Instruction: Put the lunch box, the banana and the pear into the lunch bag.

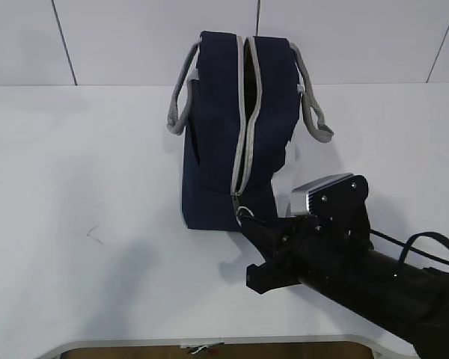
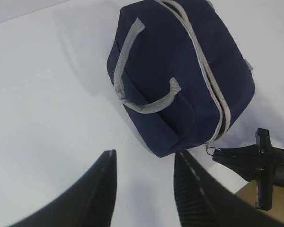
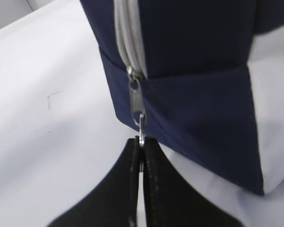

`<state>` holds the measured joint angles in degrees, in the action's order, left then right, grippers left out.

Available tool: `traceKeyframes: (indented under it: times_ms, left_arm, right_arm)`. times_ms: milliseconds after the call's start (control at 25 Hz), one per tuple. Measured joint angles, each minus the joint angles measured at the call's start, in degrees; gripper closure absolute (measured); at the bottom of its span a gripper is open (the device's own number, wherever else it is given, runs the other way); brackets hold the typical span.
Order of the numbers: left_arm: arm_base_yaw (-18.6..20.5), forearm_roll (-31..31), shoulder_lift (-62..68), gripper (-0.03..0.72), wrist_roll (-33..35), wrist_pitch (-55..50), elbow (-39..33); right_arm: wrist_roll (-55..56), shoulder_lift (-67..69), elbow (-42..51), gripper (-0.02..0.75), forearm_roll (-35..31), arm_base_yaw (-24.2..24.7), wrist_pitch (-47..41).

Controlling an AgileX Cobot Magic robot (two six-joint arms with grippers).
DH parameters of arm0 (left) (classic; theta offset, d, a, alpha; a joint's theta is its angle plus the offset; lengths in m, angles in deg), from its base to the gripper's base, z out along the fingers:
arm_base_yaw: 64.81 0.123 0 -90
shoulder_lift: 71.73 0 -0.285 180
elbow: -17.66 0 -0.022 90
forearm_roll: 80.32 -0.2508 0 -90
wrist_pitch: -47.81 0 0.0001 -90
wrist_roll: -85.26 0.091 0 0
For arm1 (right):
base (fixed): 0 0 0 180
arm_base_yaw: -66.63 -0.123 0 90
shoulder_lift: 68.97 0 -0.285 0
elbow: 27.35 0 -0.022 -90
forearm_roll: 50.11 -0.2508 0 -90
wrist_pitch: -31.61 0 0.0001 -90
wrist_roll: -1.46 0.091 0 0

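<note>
Lunch bag (image 1: 224, 149) stands upright on the white counter (image 1: 75, 187), centre of the exterior frame toward the back, near the wall. Navy fabric; grey rope handles (image 1: 181, 97) hang off both sides. Grey zipper (image 1: 243, 127) runs down the near end face; at the top the two sides gape slightly, showing a dark slit.

Right hand (image 3: 142, 151), lower centre of its wrist view, fingers pressed together and clamped on the metal ring of the zipper pull (image 3: 136, 101), which sits low on the bag's end, near the bottom edge. In the exterior view this arm reaches in from lower right.

Left hand (image 2: 144, 163), bottom of its wrist view, fingers apart, holding nothing, above bare counter just short of the bag.
</note>
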<state>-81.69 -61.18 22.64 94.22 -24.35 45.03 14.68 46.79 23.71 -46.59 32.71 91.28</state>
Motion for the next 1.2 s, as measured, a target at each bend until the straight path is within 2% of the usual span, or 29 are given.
traceKeyframes:
  times_ms: [320, 480, 640, 840, 1200]
  left_arm:
    - [0.0, 0.44, 0.0, 0.382, -1.25, 0.0, 0.0]
    - [0.0, 0.68, -0.11, 0.382, -1.58, 0.0, -0.91]
    - [0.0, 0.68, -0.09, 0.382, -1.6, 0.0, -6.85]
    - [0.0, -0.25, -0.09, 0.382, -0.09, 0.0, -12.96]
    - [0.0, -0.53, 0.48, 0.382, 7.46, 0.46, -16.95]
  right_arm:
    - [0.0, -9.05, 0.12, 0.725, 3.03, 0.0, -8.01]
    - [0.11, -14.27, 0.12, 0.725, 3.55, 0.0, -14.7]
    - [1.1, -19.54, -2.17, 0.725, 4.71, 0.0, -26.4]
    - [5.17, -24.86, -8.5, 0.725, 9.99, 0.0, -43.26]
    - [8.66, -26.66, -22.68, 0.725, 11.69, 0.0, -68.16]
